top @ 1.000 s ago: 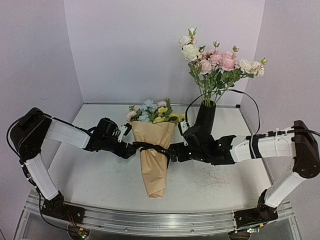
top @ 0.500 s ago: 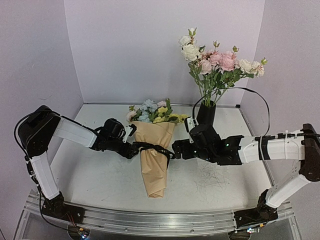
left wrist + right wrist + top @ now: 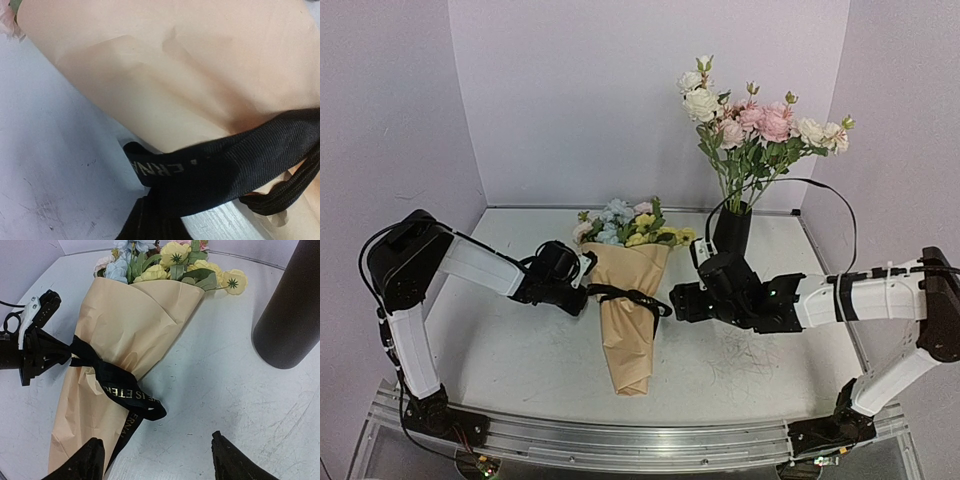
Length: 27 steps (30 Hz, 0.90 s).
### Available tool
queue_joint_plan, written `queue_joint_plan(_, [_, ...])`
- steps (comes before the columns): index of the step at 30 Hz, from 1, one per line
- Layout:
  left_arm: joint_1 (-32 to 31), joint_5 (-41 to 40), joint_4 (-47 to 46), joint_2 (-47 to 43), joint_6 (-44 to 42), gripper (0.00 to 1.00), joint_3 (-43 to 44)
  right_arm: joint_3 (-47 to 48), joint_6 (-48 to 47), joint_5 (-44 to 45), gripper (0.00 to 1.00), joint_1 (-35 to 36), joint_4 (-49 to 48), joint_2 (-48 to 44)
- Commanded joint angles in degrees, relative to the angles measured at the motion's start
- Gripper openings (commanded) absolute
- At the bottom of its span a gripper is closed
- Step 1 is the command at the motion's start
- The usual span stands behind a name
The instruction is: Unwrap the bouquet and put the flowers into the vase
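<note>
Starting at the left, we find the left hand (image 3: 582, 297) at 9 o'clock of the knot. In the right wrist view its dark fingers look pinched shut on the left tail of the black woven ribbon bow with gold lettering (image 3: 120, 390), while its own camera shows only ribbon and paper up close. If that pinch has caught paper along with the tail, we judge that a pull toward 9 o'clock would drag or tear the wrap rather than slip the knot. The cone-shaped bouquet of tan kraft paper (image 3: 628, 325) lies flat at the middle of the white bench (image 3: 510, 350), tip toward 6 o'clock, its small blue, yellow and cream artificial flowers (image 3: 625, 228) spilling toward 12 o'clock. Nothing pins it, so a one-sided tug could slide or spin the whole bundle. The right hand (image 3: 160, 462) hangs at 3 o'clock of the bow, jaws wide and holding nothing, the ribbon's right tail just ahead. Closing too low, it may miss that tail or scrape the bench. At 1 o'clock of the bouquet stands the tall slim matte black vase (image 3: 731, 235), crowded with a bunch of cream-white and pink roses (image 3: 752, 120). The right wrist sits near its foot, and a careless swing could tip it.
</note>
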<state>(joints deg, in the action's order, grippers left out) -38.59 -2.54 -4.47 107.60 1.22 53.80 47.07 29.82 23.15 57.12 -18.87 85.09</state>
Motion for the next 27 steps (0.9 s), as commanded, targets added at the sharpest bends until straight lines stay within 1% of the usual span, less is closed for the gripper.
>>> queue_joint_plan(1, [-0.1,-3.3,0.4,-4.6,1.9,0.05,0.4,-0.6,0.1,0.1,0.73,-0.2,0.8,2.5])
queue_joint_plan(3, [-0.1,-4.0,0.4,-6.0,2.7,0.03,-0.1,-0.5,0.6,-0.5,0.73,-0.2,0.8,3.8])
queue_joint_plan(8, [-0.1,-4.2,0.5,-9.0,4.6,0.03,-0.7,0.4,4.0,-2.8,0.71,-0.2,0.7,7.8])
queue_joint_plan(11, [-0.1,-3.3,0.8,-10.1,5.3,0.03,-0.6,1.1,6.9,-5.1,0.67,-0.2,0.7,10.6])
queue_joint_plan(15, [-0.1,-2.3,1.5,-11.2,5.9,0.03,-0.1,2.0,10.4,-7.3,0.58,-0.2,0.9,13.8])
queue_joint_plan(17, [-0.1,-1.8,1.8,-11.7,6.2,0.02,0.1,2.4,11.4,-8.6,0.54,-0.2,0.9,15.1])
queue_joint_plan(19, [-0.1,-1.0,2.1,-12.4,6.6,0.02,0.3,3.1,11.5,-10.0,0.52,-0.2,0.9,16.6])
queue_joint_plan(21, [-0.1,-0.2,2.4,-13.1,6.9,0.01,0.5,4.0,11.4,-11.1,0.47,-0.2,0.8,17.9])
queue_joint_plan(23, [-0.1,0.7,2.6,-13.8,7.4,0.0,0.9,5.0,11.3,-11.9,0.46,-0.2,0.8,18.5])
queue_joint_plan(27, [-0.1,2.1,3.1,-15.3,8.6,0.0,1.6,6.1,11.0,-12.5,0.48,-0.2,0.5,19.0])
